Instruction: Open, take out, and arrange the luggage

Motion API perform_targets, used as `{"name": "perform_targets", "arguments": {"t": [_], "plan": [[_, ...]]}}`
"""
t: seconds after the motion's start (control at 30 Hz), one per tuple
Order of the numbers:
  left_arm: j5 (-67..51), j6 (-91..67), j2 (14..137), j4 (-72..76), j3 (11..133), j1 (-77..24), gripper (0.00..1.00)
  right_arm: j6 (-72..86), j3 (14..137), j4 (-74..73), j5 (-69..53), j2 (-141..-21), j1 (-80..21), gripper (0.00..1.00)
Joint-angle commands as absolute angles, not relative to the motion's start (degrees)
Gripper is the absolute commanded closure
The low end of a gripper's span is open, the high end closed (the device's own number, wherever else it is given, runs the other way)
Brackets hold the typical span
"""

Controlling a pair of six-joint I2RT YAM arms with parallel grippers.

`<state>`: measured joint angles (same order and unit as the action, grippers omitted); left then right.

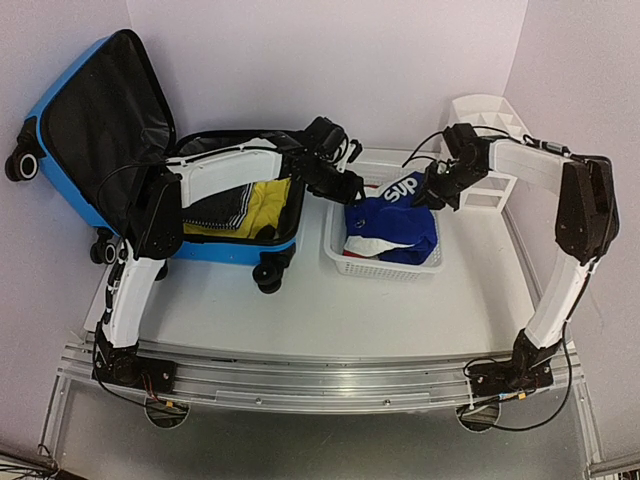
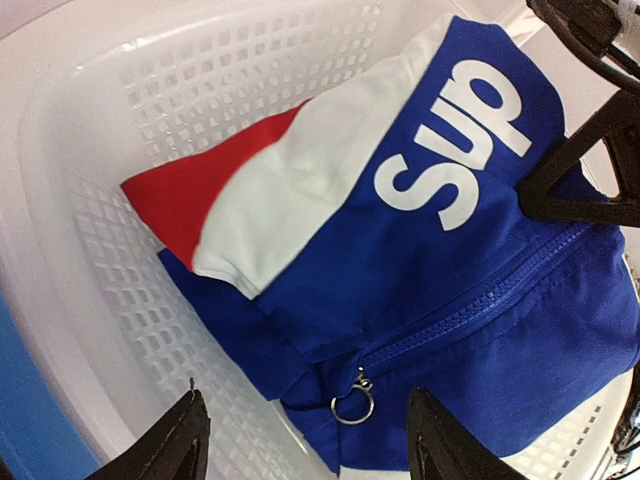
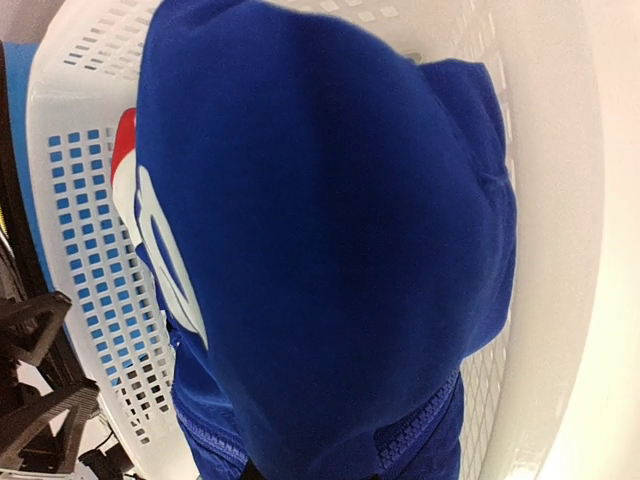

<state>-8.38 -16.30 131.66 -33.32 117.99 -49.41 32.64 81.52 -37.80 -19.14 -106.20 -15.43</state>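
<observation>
Blue hard-shell luggage (image 1: 100,130) lies open just to the left of my left gripper (image 1: 352,188), its lid propped up and folded cloth inside. Under both my grippers sits a white slatted basket (image 1: 385,268) holding a blue, white and red jacket (image 1: 395,225). My left fingers (image 2: 185,445) hang apart above the jacket, gripping nothing. My right gripper (image 1: 440,190) is pinched on the jacket's far edge, with fabric draping over it.

white letters "sup" stand on the blue jacket (image 2: 400,265).

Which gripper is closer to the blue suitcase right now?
Left. The left gripper hangs open just right of the suitcase; the right gripper grips the jacket farther across the basket.
</observation>
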Motion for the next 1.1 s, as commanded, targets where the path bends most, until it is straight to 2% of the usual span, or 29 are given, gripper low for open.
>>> {"name": "perform_targets", "arguments": {"t": [0.0, 0.1, 0.3, 0.47, 0.53, 0.67, 0.83, 0.97, 1.07], "plan": [[-4.4, -11.8, 127.3, -36.0, 121.6, -49.0, 0.34, 27.2, 84.3, -42.7, -13.4, -109.4, -16.3, 0.91], [-5.2, -11.0, 127.0, -36.2, 122.0, -49.1, 0.34, 25.4, 87.9, -46.2, -9.1, -111.0, -17.8, 0.85], [-5.0, -6.3, 125.6, -37.8, 124.4, -49.0, 0.33, 20.9, 100.1, -56.4, 3.8, -109.7, -22.7, 0.55], [-8.1, -3.8, 123.6, -41.3, 127.6, -47.7, 0.31, 20.4, 109.3, -61.6, 13.6, -108.4, -27.4, 0.49], [-9.4, -3.5, 122.2, -42.6, 127.6, -46.5, 0.31, 21.6, 110.2, -61.9, 15.4, -107.9, -28.5, 0.5], [-10.1, -2.2, 119.3, -45.4, 126.4, -44.3, 0.31, 26.2, 106.4, -61.4, 10.2, -108.5, -28.8, 0.67], [-12.2, -2.5, 115.4, -48.7, 123.8, -39.1, 0.31, 32.8, 91.3, -55.7, 9.4, -105.6, -28.5, 0.84], [-12.5, 1.1, 112.7, -51.3, 123.0, -35.6, 0.3, 33.9, 81.3, -45.2, 3.5, -106.0, -26.7, 0.89], [-12.6, 3.6, 110.9, -53.3, 122.1, -33.3, 0.29, 33.7, 81.7, -43.4, 1.5, -108.5, -26.4, 0.89]]}}
